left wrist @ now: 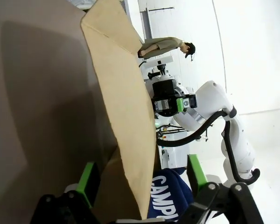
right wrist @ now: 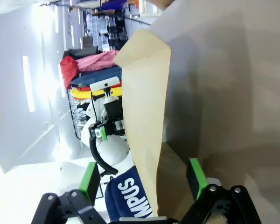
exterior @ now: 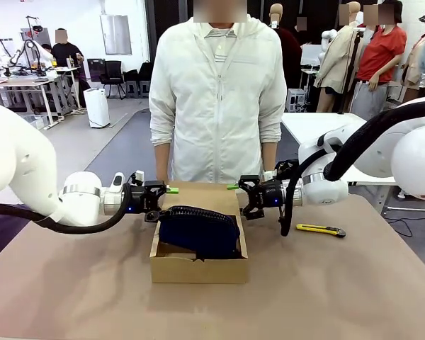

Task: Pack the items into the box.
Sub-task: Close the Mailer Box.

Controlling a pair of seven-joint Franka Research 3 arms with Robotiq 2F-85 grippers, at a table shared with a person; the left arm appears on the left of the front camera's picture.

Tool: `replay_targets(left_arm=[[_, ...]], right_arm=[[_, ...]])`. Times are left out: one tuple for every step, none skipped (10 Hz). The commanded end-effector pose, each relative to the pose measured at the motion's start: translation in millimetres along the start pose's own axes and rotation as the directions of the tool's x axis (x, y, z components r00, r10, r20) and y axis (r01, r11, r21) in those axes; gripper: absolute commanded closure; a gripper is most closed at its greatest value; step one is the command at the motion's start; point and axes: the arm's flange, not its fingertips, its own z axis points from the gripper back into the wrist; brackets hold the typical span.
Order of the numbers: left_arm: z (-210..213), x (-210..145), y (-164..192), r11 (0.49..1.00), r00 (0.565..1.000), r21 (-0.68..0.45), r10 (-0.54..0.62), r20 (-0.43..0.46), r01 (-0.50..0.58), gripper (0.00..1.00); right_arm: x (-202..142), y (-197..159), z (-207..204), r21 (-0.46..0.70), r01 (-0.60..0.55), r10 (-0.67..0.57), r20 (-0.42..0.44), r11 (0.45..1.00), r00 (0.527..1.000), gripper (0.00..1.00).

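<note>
Pouch (exterior: 198, 228) bulges above the box (exterior: 197, 270); my left end effector (exterior: 166, 193) and right end effector (exterior: 239, 194), spread astride its flaps (left wrist: 121, 93), could buckle them.

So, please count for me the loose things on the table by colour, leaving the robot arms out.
Brown: 1, the cardboard box
Navy blue: 1, the pouch, lying inside the box
Yellow: 1, the utility knife, on the table to the right of the box
Total: 3
</note>
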Motion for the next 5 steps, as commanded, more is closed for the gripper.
replay_targets(left_arm=[[1.6, 4.2, -1.8, 1.000, 1.000, -0.012, -0.009, -0.023, 0.008, 0.38], [1.9, 4.4, -3.0, 1.000, 1.000, -0.019, -0.006, -0.009, 0.006, 0.57], [3.4, 4.5, -3.9, 0.999, 1.000, -0.035, -0.016, -0.014, 0.015, 0.57], [5.9, 3.2, -5.5, 0.999, 1.000, -0.041, -0.026, 0.003, 0.026, 0.57], [7.2, 1.6, -8.2, 0.998, 0.999, -0.048, -0.038, 0.006, 0.039, 0.57]], right_arm=[[2.4, -3.1, 0.3, -0.001, -0.037, 0.037, -0.037, 0.999, 0.999, 0.32], [3.2, -2.0, 1.9, 0.009, -0.048, 0.048, -0.031, 0.999, 0.998, 0.50], [3.9, -2.8, 2.4, 0.007, -0.039, 0.039, -0.029, 0.999, 0.999, 0.50], [3.3, -3.1, 3.2, 0.005, -0.046, 0.046, -0.017, 0.999, 0.999, 0.50], [1.9, -1.4, 4.9, 0.009, -0.062, 0.062, -0.025, 0.998, 0.998, 0.50]])
